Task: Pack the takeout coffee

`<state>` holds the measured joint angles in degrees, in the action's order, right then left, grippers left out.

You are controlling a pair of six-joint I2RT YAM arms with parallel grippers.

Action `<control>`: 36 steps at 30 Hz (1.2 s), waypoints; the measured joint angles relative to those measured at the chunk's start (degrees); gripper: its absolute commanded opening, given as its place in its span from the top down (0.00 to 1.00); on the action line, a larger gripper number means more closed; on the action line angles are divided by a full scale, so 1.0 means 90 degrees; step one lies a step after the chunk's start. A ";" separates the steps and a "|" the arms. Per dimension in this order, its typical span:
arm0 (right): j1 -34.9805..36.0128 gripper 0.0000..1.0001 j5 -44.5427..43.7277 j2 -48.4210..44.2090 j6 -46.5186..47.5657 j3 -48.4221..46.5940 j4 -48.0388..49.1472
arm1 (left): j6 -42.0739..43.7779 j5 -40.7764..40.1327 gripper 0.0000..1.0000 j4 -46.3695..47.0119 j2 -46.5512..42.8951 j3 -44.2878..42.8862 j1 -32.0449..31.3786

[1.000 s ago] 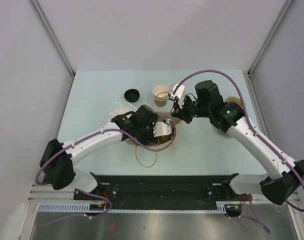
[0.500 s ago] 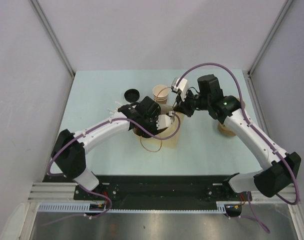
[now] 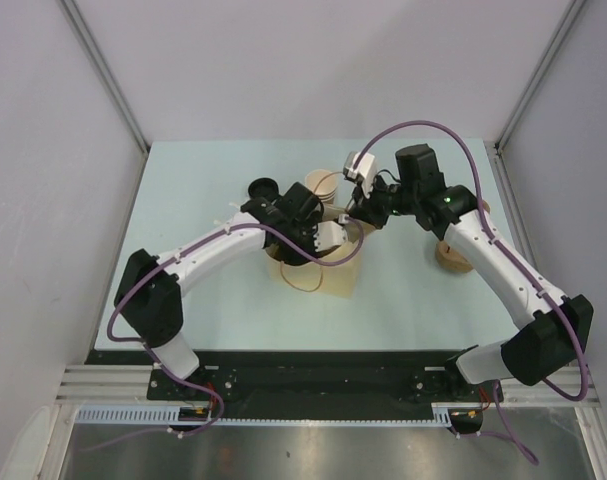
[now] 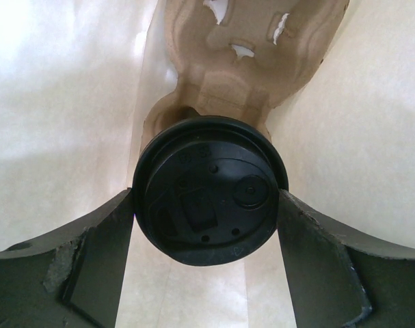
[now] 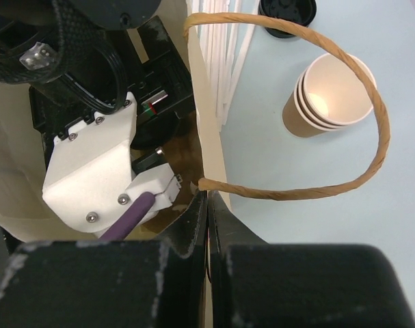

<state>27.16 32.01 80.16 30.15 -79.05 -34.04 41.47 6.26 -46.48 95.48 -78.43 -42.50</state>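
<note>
In the left wrist view the takeout coffee [image 4: 210,191] shows as its round black lid, with the cup body hidden beneath. My left gripper [image 4: 206,225] is shut on it, one finger [image 4: 98,253] on each side of the lid, inside the brown paper bag [image 4: 63,102]. A moulded pulp carrier [image 4: 248,61] lies in the bag beyond the cup. In the top view my left gripper [image 3: 321,243] reaches into the bag [image 3: 335,282] and hides the coffee. My right gripper [image 5: 208,205] is shut on the bag's rim beside the twine handle [image 5: 371,130]; it also shows in the top view [image 3: 361,216].
A stack of lidless brown cups [image 3: 321,186] and a loose black lid [image 3: 263,188] stand just behind the bag. White straws [image 3: 229,214] lie to its left. A brown piece [image 3: 453,256] lies under the right arm. The bag's other handle [image 3: 303,280] hangs at its front.
My left arm has pushed farther from the bases, deeper into the bag. My right gripper moved back with the bag's rim. The bag stands more upright.
</note>
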 measured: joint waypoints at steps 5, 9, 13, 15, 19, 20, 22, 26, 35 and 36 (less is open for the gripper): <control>-0.0056 1.00 0.0056 0.0005 0.0112 -0.0066 -0.0085 | -0.0134 0.0017 0.39 -0.0559 0.0121 -0.0527 -0.0007; -0.0085 1.00 0.0061 0.0005 0.0180 -0.0083 -0.0114 | -0.0260 0.0000 0.34 -0.0918 0.0129 -0.1166 -0.0165; -0.0155 1.00 0.0095 -0.0002 0.0182 -0.0177 -0.0219 | -0.0396 -0.0109 0.25 -0.1146 0.0126 -0.1571 -0.0367; -0.0160 1.00 0.0104 -0.0002 0.0185 -0.0187 -0.0282 | -0.0442 -0.0168 0.16 -0.1338 0.0126 -0.1671 -0.0401; -0.0160 1.00 0.0180 0.0000 0.0211 -0.0245 -0.0391 | -0.0447 -0.0187 0.14 -0.1700 0.0129 -0.1894 -0.0432; -0.0163 1.00 0.0202 0.0000 0.0223 -0.0272 -0.0427 | -0.0444 -0.0185 0.13 -0.1746 0.0129 -0.1931 -0.0437; -0.0168 1.00 0.0238 0.0000 0.0267 -0.0330 -0.0493 | -0.0454 -0.0172 0.13 -0.1870 0.0129 -0.2040 -0.0447; -0.0206 1.00 0.0291 0.0000 0.0367 -0.0379 -0.0631 | -0.0622 -0.0151 0.19 -0.2011 0.0129 -0.2412 -0.0444; -0.0209 1.00 0.0253 0.0051 0.0493 -0.0561 -0.1022 | -0.0804 0.0175 0.31 -0.1778 0.0107 -0.2480 -0.0478; -0.0209 1.00 0.0238 0.0063 0.0498 -0.0571 -0.1052 | -0.0833 0.0202 0.32 -0.1719 0.0107 -0.2433 -0.0478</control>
<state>25.28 34.15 80.73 34.63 -84.18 -43.51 33.98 8.08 -61.95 96.44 -100.33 -46.81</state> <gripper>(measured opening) 0.008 0.819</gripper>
